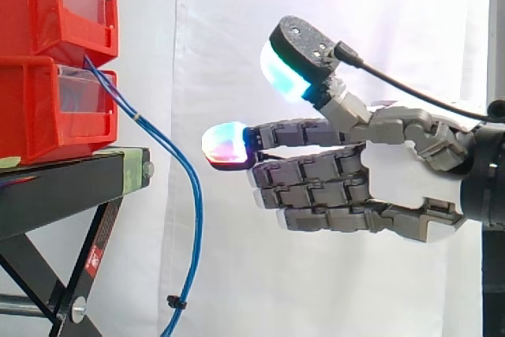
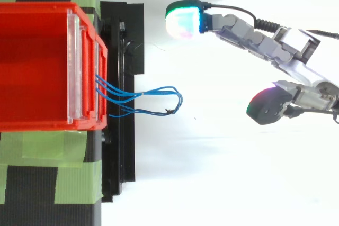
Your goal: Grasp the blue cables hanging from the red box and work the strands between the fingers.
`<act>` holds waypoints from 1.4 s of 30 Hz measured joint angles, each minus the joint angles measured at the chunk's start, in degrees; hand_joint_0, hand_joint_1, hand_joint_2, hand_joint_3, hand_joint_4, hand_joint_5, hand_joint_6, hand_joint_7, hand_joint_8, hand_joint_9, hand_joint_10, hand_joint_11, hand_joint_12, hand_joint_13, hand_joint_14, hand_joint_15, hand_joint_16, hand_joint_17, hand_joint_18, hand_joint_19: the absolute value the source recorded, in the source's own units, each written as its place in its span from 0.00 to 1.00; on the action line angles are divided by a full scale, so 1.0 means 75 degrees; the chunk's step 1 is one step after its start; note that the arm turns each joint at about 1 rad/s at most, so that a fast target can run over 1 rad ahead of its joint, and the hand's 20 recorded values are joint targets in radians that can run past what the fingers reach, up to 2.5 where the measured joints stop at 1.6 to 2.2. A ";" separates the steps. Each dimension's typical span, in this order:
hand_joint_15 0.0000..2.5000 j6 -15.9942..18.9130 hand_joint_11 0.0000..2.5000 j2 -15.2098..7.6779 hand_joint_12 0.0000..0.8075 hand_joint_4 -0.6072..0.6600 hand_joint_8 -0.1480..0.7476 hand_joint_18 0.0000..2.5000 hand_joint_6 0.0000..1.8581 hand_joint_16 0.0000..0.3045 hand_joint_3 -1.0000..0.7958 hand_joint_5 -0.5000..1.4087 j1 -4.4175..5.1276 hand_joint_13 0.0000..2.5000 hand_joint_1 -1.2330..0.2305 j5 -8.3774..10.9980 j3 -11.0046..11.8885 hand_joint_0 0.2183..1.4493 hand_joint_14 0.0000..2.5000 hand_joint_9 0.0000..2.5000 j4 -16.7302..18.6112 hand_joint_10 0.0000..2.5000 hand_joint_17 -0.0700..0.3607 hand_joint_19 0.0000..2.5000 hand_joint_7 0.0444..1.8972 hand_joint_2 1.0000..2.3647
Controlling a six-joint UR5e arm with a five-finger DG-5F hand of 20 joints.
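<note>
The robot hand [image 1: 390,175] is spread wide, fingers straight, holding nothing, clear of the blue cables [image 1: 197,203].

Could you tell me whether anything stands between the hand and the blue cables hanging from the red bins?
Nothing visible does. The blue cables hang free from the front of the red bins. The hand faces them with straight fingers, and the gap between its fingertips and the strands is open in the side and top views.
</note>
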 measured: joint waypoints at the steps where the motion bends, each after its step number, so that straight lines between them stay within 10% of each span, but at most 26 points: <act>1: 0.06 -0.0005 0.00 -0.0061 0.49 0.60 0.47 0.00 0.00 0.21 0.00 0.03 0.0014 0.00 0.59 0.0032 0.0045 0.33 0.00 0.00 0.0033 0.00 0.49 0.04 0.32 0.00; 12: 0.06 0.0579 0.00 -0.1121 0.49 0.60 0.47 0.00 0.00 0.21 0.00 0.03 0.0057 0.00 0.59 0.0119 0.0883 0.34 0.00 0.00 0.0120 0.00 0.49 0.04 0.32 0.00; 35: 0.07 -0.0116 0.00 -0.1289 0.49 0.61 0.48 0.00 0.00 0.21 0.00 0.04 0.0312 0.00 0.59 0.0277 0.1198 0.34 0.00 0.01 0.0424 0.00 0.49 0.05 0.32 0.00; 42: 0.07 0.0606 0.00 -0.1831 0.49 0.61 0.48 0.00 0.00 0.21 0.00 0.04 0.0337 0.00 0.59 0.0318 0.1334 0.34 0.00 0.01 0.0652 0.00 0.49 0.05 0.33 0.00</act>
